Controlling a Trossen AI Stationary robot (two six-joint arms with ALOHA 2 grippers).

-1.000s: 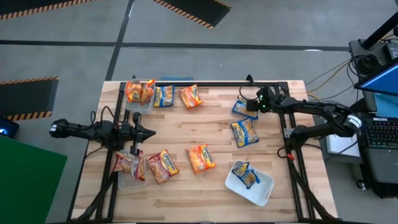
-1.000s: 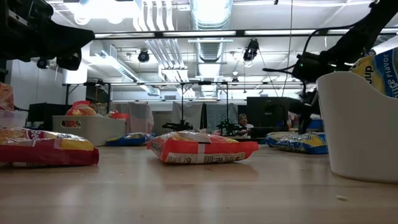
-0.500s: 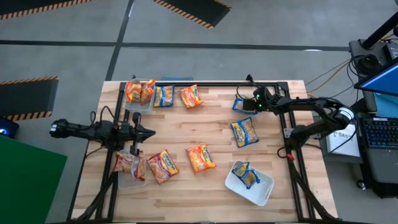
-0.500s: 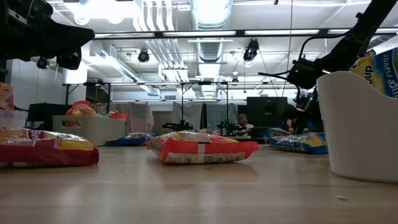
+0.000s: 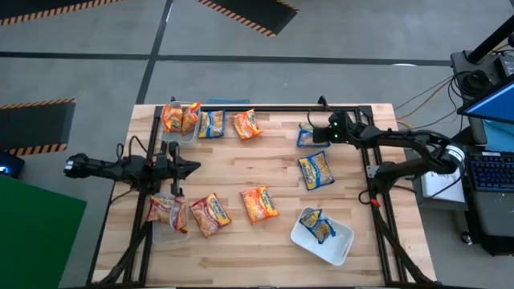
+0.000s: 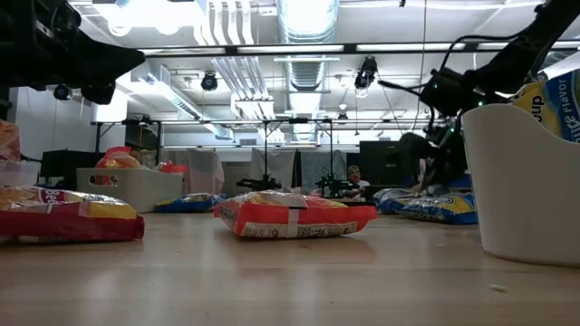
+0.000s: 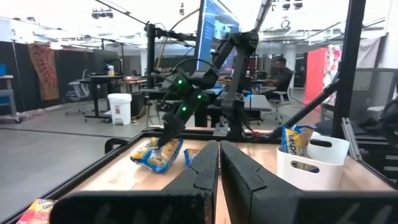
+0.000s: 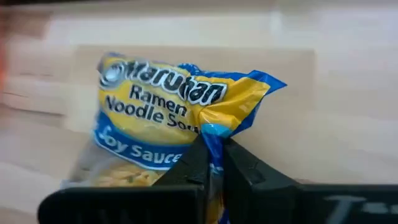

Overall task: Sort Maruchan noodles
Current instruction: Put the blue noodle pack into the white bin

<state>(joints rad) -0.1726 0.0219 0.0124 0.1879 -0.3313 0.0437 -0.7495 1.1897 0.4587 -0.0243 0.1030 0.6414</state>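
The blue packet [image 8: 168,134] is crinkly plastic, blue and yellow, printed "Ramen Noodle Soup" and "Soy Sauce". It sits at the far right part of the worktop [image 5: 273,164], one edge pinched up into a fold. The right pincer [image 8: 211,158] is clamped on that fold, fingers pressed together around the plastic, the rest of the packet spreading out ahead of the fingertips. The left pincer [image 5: 195,168] hangs closed and empty over the worktop's left side.

In the high view, the table [image 5: 281,172] holds packets along its upper edge [image 5: 245,124], a tub [image 5: 341,245] lower right, and another tub [image 5: 167,233] lower left.
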